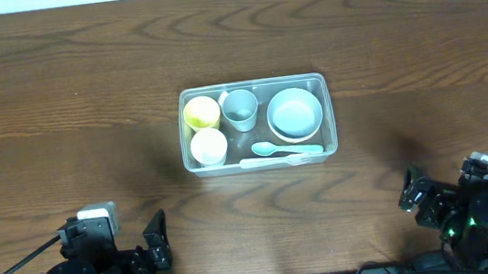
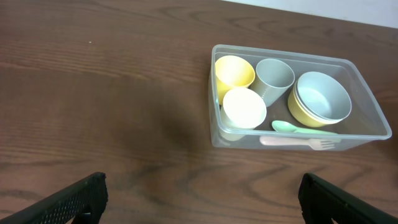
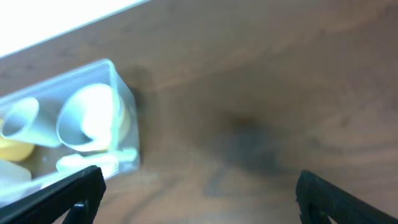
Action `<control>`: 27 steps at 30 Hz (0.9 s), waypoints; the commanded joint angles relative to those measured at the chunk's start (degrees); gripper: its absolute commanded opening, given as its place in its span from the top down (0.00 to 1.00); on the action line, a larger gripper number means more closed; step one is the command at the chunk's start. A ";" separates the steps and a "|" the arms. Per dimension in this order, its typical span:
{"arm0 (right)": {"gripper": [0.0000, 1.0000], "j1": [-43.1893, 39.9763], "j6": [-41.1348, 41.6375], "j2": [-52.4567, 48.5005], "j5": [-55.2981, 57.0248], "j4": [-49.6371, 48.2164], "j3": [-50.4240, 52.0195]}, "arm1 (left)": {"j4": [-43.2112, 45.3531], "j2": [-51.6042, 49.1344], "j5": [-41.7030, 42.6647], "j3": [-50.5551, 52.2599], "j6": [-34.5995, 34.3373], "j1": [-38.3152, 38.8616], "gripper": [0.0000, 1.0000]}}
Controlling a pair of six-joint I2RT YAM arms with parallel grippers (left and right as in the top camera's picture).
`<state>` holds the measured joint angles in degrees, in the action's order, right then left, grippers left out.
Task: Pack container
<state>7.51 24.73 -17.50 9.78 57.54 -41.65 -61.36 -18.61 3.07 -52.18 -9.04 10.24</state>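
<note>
The clear plastic container (image 1: 251, 86) stands at the middle of the table. It holds a yellow cup (image 1: 202, 113), a white cup (image 1: 209, 146), a grey cup (image 1: 240, 109), a pale blue bowl nested in a yellow bowl (image 1: 295, 114), a mint spoon (image 1: 284, 148) and a white fork (image 1: 274, 161). It shows in the left wrist view (image 2: 217, 134) and, blurred, in the right wrist view (image 3: 121, 84). My left gripper (image 2: 199, 199) is open and empty near the front left edge. My right gripper (image 3: 199, 196) is open and empty near the front right edge.
The wooden table (image 1: 56, 103) reaches a pale edge at the back. Both arm bases sit at the front edge, the left (image 1: 102, 268) and the right (image 1: 474, 212).
</note>
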 commanded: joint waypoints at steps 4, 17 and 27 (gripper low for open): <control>0.01 0.74 -17.62 7.28 -8.11 -15.50 8.24 | 0.11 -0.15 0.59 0.02 -0.28 0.13 0.02; 0.01 -0.48 -25.18 17.20 -12.87 -48.43 28.48 | 0.11 -0.15 0.59 0.02 -0.28 0.13 0.02; 0.01 -0.76 -26.73 17.20 -6.75 -66.10 38.45 | 0.11 -0.15 0.59 0.02 -0.28 0.13 0.02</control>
<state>7.40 -0.64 -0.69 0.69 -7.27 -5.04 -61.41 -18.63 3.07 -52.16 -9.04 10.24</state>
